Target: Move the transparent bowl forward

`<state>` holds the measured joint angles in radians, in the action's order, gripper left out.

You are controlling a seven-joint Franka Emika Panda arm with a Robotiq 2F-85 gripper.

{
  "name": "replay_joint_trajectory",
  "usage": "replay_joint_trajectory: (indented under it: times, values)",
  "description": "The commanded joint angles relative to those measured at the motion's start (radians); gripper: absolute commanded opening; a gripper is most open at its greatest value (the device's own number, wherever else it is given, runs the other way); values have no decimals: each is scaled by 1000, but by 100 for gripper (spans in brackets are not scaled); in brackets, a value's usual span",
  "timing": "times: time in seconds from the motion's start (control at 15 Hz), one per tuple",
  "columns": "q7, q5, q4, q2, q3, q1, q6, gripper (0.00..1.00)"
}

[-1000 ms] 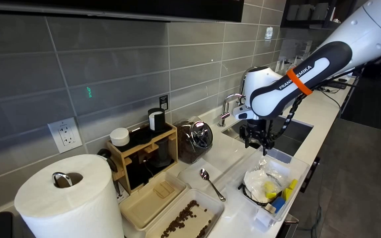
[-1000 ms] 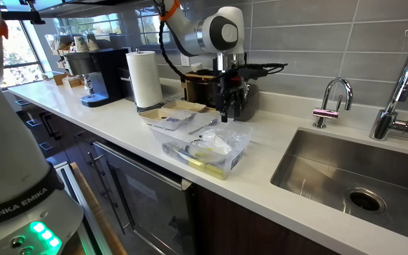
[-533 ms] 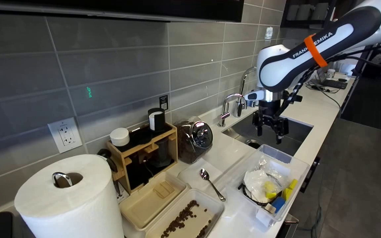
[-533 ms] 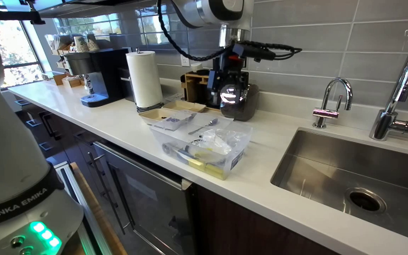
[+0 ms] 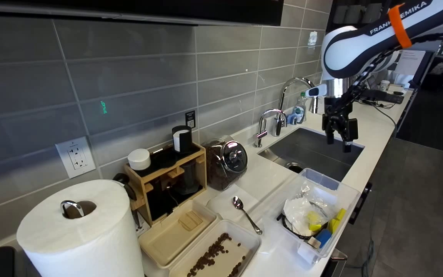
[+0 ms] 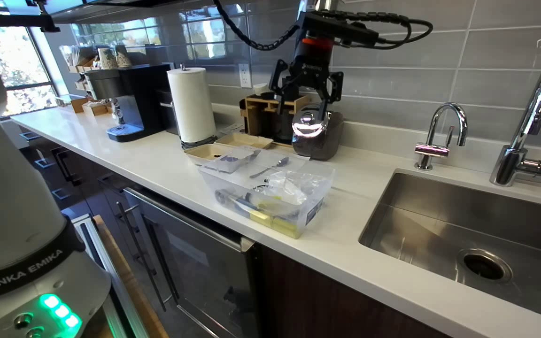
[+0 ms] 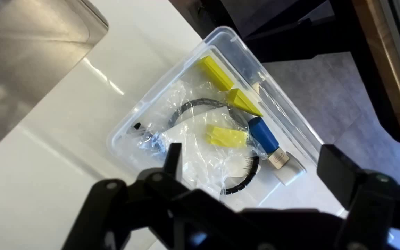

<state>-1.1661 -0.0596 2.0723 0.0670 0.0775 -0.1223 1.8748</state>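
Note:
The transparent bowl [image 5: 321, 181], a shallow clear tub with a bluish rim, sits on the white counter in both exterior views [image 6: 317, 195]. It holds a clear plastic bag, yellow pieces, a blue cylinder and a dark ring. In the wrist view the tub [image 7: 241, 59] lies below the jaws, with its lower end hidden behind the gripper. My gripper [image 5: 338, 145] is open and empty, raised in the air with fingers pointing down. It also shows with spread fingers in an exterior view [image 6: 301, 114] and in the wrist view [image 7: 255, 161]. It does not touch the tub.
A sink [image 6: 421, 225] with two faucets [image 6: 432, 149] lies beside the tub. A spoon [image 5: 247, 215], beige trays [image 5: 183, 234] with brown beans, a dark jar [image 5: 223, 165], a wooden organizer [image 5: 167, 181] and a paper towel roll [image 5: 79, 231] stand nearby. The counter's front edge is close to the tub.
My gripper has risen and moved away from the tub, up in both exterior views and to the right in one. It has also turned. The tub and its contents have not moved.

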Motion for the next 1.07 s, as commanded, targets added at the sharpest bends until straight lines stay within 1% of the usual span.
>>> replay_joint_trajectory:
  times: [0.0, 0.27, 0.6, 0.67, 0.8, 1.0]
  values:
    - [142, 56, 56, -101, 21, -8, -38, 100]
    - [334, 95, 92, -184, 33, -1, -41, 100]
    - [597, 147, 172, -309, 25, 20, 6, 100]
    - [506, 116, 97, -234, 42, 23, -32, 100]
    - [519, 115, 102, -253, 42, 29, -32, 100]
    - [515, 116, 100, -241, 46, 28, -32, 100]
